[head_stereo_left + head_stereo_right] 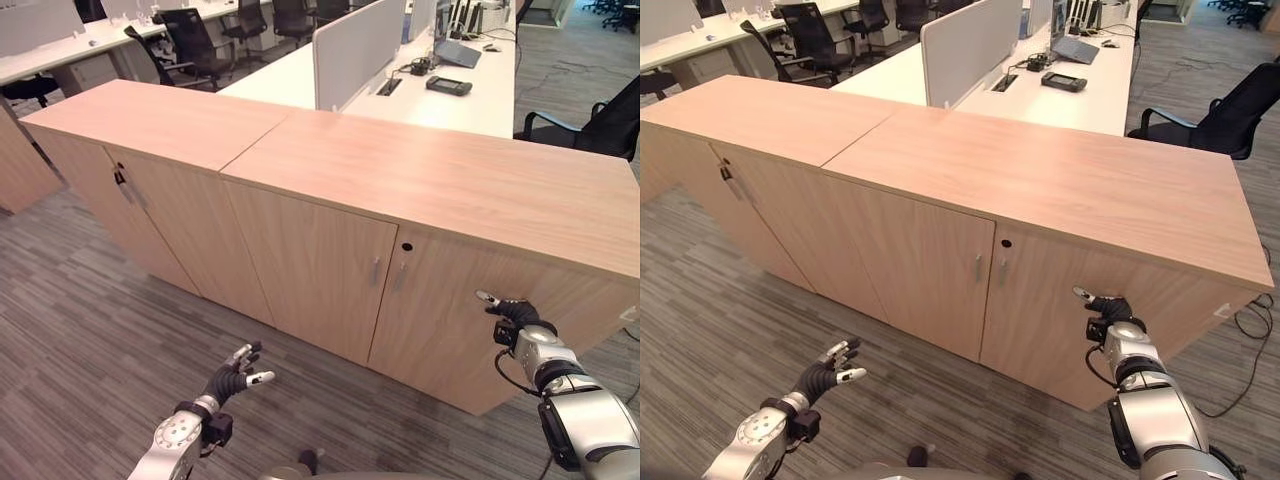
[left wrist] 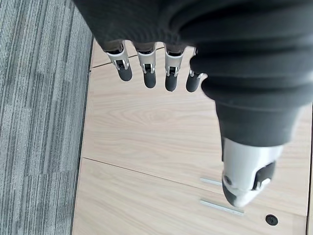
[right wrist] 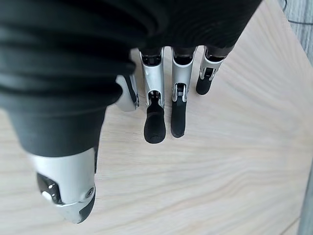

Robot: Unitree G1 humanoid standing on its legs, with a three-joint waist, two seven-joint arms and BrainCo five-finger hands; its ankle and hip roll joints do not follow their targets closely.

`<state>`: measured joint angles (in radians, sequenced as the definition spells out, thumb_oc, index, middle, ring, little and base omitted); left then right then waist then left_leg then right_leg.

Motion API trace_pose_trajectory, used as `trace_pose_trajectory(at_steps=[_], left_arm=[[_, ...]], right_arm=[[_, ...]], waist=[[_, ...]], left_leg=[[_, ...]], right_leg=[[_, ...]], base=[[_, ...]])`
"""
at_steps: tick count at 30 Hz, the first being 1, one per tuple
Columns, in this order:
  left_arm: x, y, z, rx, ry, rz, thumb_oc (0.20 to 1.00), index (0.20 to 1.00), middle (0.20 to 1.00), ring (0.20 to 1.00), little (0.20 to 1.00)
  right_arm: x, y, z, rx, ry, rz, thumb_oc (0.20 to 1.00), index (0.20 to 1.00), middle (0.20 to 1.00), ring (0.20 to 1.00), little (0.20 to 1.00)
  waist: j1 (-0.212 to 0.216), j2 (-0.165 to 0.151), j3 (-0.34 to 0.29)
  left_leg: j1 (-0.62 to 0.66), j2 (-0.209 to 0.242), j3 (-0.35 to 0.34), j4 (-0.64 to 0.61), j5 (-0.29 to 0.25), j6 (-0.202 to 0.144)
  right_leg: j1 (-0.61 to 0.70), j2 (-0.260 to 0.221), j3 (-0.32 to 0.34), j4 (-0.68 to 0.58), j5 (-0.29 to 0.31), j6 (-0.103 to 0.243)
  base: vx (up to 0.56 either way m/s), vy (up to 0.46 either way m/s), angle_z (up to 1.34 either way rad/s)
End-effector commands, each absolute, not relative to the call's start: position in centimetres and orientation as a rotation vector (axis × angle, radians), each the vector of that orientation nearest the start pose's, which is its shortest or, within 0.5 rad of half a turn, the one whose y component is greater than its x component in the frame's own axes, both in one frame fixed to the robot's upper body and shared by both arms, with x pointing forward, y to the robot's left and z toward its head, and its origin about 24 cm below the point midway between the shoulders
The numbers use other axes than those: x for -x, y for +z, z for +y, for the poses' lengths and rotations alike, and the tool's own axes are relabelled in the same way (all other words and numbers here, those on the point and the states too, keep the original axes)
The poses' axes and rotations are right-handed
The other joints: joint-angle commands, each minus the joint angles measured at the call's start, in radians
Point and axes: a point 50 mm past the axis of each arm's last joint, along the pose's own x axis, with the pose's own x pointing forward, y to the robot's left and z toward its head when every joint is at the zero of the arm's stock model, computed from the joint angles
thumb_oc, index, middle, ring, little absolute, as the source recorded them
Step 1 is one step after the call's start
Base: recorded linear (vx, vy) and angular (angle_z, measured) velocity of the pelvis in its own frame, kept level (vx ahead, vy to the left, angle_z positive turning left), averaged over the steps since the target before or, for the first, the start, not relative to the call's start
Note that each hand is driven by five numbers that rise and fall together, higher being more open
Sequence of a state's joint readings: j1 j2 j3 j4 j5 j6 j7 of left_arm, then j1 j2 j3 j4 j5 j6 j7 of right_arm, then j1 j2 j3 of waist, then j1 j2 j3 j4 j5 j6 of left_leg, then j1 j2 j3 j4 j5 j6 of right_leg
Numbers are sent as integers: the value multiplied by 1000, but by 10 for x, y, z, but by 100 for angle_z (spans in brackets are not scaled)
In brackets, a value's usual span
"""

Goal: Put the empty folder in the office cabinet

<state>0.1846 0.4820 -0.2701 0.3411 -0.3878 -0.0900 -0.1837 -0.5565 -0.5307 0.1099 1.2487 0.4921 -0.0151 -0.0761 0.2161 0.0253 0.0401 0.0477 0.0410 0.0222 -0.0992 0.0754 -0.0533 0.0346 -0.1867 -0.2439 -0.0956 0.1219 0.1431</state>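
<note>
A low wooden office cabinet (image 1: 300, 250) stands in front of me with its doors closed. Two slim metal handles (image 1: 377, 270) flank the gap between the middle doors, and a dark keyhole (image 1: 407, 246) sits above them. My left hand (image 1: 235, 378) hovers open over the carpet, short of the doors; in its wrist view the straight fingers (image 2: 149, 73) point at the door panels and handles (image 2: 220, 206). My right hand (image 1: 512, 314) is open and held close against the right door, its fingers (image 3: 155, 117) just off the wood.
A second matching cabinet (image 1: 150, 190) adjoins on the left. Behind are white desks (image 1: 450, 100) with a partition screen (image 1: 355, 50), a laptop and black office chairs (image 1: 185, 45). Grey striped carpet (image 1: 90, 340) covers the floor in front.
</note>
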Motion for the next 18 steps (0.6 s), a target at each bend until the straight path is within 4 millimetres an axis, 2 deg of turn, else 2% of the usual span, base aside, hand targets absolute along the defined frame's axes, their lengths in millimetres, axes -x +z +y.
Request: trace_pose_trajectory(at_steps=[1,4,6,7,8,9,11,14,16,18], left_arm=[[-197,-40,210,-53,-269,397,1000,1000,1000,1000,1000],[-195,-42,213,-43,-231,394,1000,1000,1000,1000,1000],[-194,-44,216,-30,-190,394,1000,1000,1000,1000,1000],[-193,-46,218,-28,-171,398,1000,1000,1000,1000,1000],[-192,-47,218,-29,-172,401,1000,1000,1000,1000,1000],[-190,-49,219,-22,-142,406,1000,1000,1000,1000,1000],[-189,-51,221,-27,-120,411,1000,1000,1000,1000,1000],[-188,-54,224,-40,-98,425,1000,1000,1000,1000,1000],[-188,-55,224,-41,-97,426,1000,1000,1000,1000,1000],[-187,-56,224,-44,-92,429,1000,1000,1000,1000,1000]], right_arm=[[-334,44,-309,46,-382,282,1000,1000,1000,1000,1000],[-315,13,-273,-12,-266,269,1000,1000,1000,1000,1000],[-292,-4,-256,-12,-195,261,1000,1000,1000,1000,1000],[-276,-13,-252,-9,-177,272,1000,1000,1000,1000,1000],[-274,-15,-251,-9,-178,276,1000,1000,1000,1000,1000],[-244,-31,-247,-3,-160,311,1000,1000,1000,1000,1000],[-221,-48,-241,3,-148,376,1000,1000,1000,1000,1000],[-198,-70,-227,45,-80,486,1000,1000,1000,1000,1000],[-194,-75,-225,62,-64,511,1000,1000,1000,1000,1000],[-182,-89,-224,110,-35,595,1000,1000,1000,1000,1000]], waist=[[13,-28,1],[-17,-25,5],[-43,-25,6],[-55,-25,5],[-54,-26,1],[-82,-27,1],[-104,-29,0],[-133,-31,1],[-138,-32,2],[-152,-32,1]], left_leg=[[4,30,-44,13,-74,-32],[13,32,-29,12,-78,-30],[17,33,-19,12,-82,-29],[19,33,-16,12,-83,-28],[19,33,-16,12,-84,-28],[22,32,-12,12,-88,-26],[22,31,-8,12,-90,-24],[29,30,10,12,-96,-20],[33,30,17,12,-99,-19],[43,30,32,12,-103,-17]], right_leg=[[108,-6,-49,10,-131,37],[105,-5,-37,13,-131,35],[103,-6,-29,15,-132,35],[102,-8,-26,16,-132,35],[102,-8,-26,16,-132,36],[100,-10,-20,19,-131,36],[95,-11,-13,21,-130,37],[82,-15,12,25,-123,39],[79,-15,20,26,-121,40],[77,-16,41,26,-118,39]], base=[[0,0,0],[10,20,-8],[21,36,-12],[19,26,-12],[27,31,-13],[19,31,-24],[10,38,-11],[-16,20,-16],[-16,21,-29],[-2,23,-24]])
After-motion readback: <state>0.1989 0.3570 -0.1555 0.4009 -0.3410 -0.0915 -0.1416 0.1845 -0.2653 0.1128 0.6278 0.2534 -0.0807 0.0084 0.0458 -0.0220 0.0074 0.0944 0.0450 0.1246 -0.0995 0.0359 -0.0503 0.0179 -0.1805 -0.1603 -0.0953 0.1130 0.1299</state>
